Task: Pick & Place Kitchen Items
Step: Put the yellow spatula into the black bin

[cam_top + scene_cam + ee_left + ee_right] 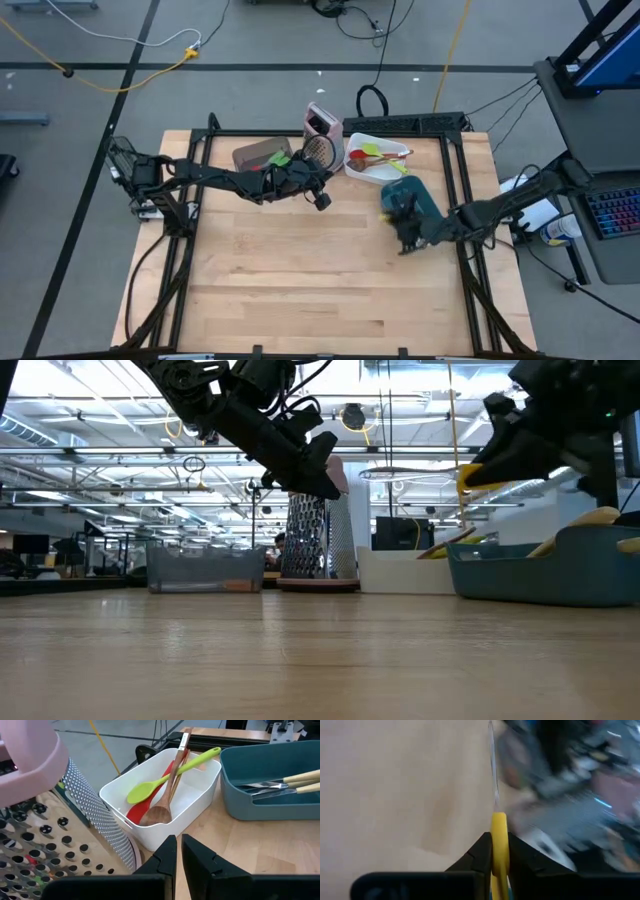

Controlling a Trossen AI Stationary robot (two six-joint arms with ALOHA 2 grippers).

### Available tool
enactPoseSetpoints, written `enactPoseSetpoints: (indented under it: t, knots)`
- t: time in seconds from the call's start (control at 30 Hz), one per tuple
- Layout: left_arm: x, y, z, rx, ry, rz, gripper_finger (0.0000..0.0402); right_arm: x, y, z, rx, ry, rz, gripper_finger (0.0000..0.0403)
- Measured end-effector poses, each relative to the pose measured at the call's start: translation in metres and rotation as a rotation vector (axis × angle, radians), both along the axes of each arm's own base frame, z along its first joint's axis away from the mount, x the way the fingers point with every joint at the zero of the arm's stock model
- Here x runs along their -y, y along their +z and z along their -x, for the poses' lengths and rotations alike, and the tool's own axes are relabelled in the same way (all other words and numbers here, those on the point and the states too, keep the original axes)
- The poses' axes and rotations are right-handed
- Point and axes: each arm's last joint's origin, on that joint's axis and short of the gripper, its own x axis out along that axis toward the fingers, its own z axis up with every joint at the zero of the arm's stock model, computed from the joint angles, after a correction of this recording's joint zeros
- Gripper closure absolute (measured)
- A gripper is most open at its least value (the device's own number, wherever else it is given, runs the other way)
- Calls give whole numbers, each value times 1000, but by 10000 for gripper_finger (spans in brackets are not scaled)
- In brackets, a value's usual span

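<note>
My right gripper is shut on a yellow mini spatula. In the low view it hangs high above the table beside the teal container. That container holds cream-handled knives. My left gripper is shut and empty, in the air between the metal grater and the white container. The white container holds a green spoon, a red spoon and a wooden spoon. In the high view the left gripper is near mid-table and the right gripper is at the teal container's near side. My right gripper pinches the spatula's yellow part between its two fingers. A thin clear part runs on forward past the fingertips. In the low view the spatula is lifted clear of the table and the container.
A grey container with green and red items stands at the far left of the work area. The grater stands next to it. Bare wooden table lies toward the near edge. A black frame borders the table.
</note>
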Motion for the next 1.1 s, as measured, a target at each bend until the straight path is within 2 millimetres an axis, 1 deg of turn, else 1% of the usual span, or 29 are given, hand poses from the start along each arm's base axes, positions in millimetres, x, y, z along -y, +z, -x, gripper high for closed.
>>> enactPoseSetpoints:
  t: [0.07, 0.13, 0.23, 0.3, 0.4, 0.57, 0.67, 0.8, 0.97, 1.1]
  knots:
    - [0, 0, 0, -3, -1, -2, 371, 9, 4, 5, 15, -103, 68, 368]
    - [0, 0, 0, -3, -1, -2, 371, 16, 6, 10, 31, -204, 82, 367]
    - [0, 0, 0, -5, -2, -4, 371, 24, 4, 17, 44, -318, 3, 367]
    - [0, 0, 0, -5, -2, -4, 371, 25, 3, 20, 61, -363, -62, 366]
    - [0, 0, 0, -6, -2, -3, 371, 24, 6, 17, 106, -351, -113, 370]
    - [0, -1, 0, -13, 0, -4, 371, 22, 22, 8, 301, -346, -204, 375]
    - [1, -1, 0, -24, -25, -11, 371, 21, 26, 6, 357, -339, -285, 370]
    - [8, -1, -2, -11, -120, 20, 371, 20, 23, 4, 370, -343, -393, 372]
    - [22, 1, -5, 15, -283, 59, 371, 20, 12, 4, 313, -400, -442, 374]
    - [31, 1, -7, 16, -331, 47, 371, 19, 3, 4, 280, -459, -509, 368]
